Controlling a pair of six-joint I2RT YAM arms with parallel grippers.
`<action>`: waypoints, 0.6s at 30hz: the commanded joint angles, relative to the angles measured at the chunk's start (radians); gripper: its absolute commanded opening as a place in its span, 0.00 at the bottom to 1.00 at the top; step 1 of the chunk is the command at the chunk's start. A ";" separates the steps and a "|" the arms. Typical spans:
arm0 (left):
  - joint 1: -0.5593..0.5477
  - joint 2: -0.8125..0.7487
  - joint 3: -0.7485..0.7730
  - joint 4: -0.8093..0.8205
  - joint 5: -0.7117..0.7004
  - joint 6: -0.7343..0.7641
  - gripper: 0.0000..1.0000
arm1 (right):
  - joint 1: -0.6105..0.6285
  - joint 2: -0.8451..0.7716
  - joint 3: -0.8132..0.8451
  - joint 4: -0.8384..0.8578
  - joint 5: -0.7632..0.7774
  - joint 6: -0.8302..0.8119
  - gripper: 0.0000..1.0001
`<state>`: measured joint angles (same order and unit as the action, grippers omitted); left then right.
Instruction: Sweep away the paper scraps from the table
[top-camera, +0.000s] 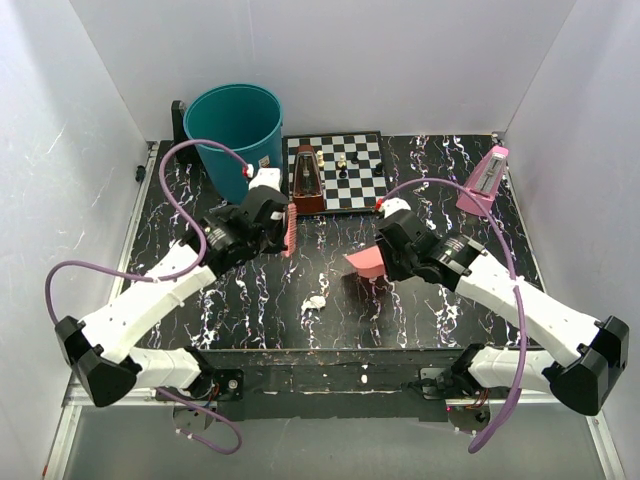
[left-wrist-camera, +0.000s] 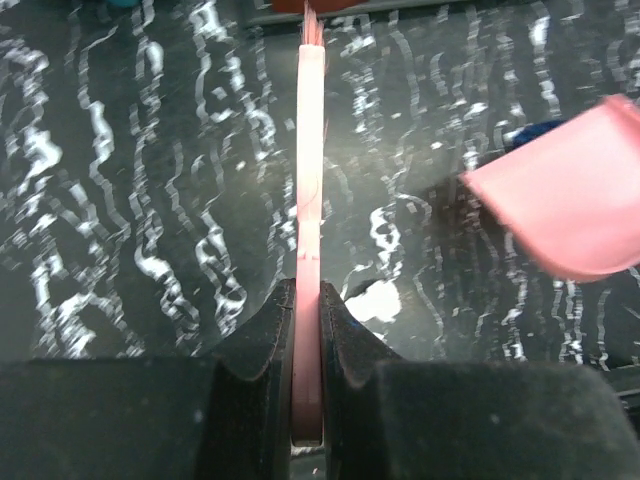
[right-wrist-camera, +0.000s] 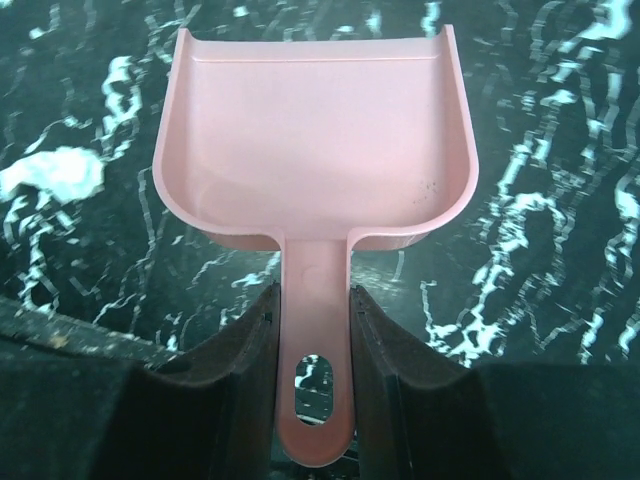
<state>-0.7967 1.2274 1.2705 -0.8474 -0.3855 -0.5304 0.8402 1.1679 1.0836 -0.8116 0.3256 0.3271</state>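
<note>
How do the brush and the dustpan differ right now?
The brush is thin and held on edge in the left tool; the dustpan is a broad, empty scoop, open side up, in the right tool. Both are pink and clamped.

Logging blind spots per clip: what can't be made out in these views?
- Left wrist: brush seen edge-on, bristles cut off at the top edge; dustpan blurred.
- Right wrist: white scrap blurred, shape unclear.
- Top view: chess pieces too small to identify; table hidden beneath left arm and right arm.
</note>
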 joint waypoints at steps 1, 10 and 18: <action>-0.006 0.102 0.171 -0.469 -0.136 -0.112 0.00 | 0.000 -0.031 0.005 -0.037 0.216 0.053 0.01; -0.010 0.158 0.182 -0.765 -0.015 -0.267 0.00 | -0.003 0.028 0.013 -0.073 0.433 0.092 0.01; -0.018 0.132 0.135 -0.693 0.292 -0.347 0.00 | -0.079 0.134 0.091 -0.115 0.489 0.168 0.01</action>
<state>-0.8074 1.3872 1.3979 -1.3403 -0.2367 -0.8047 0.7822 1.2831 1.0958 -0.9047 0.7380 0.4442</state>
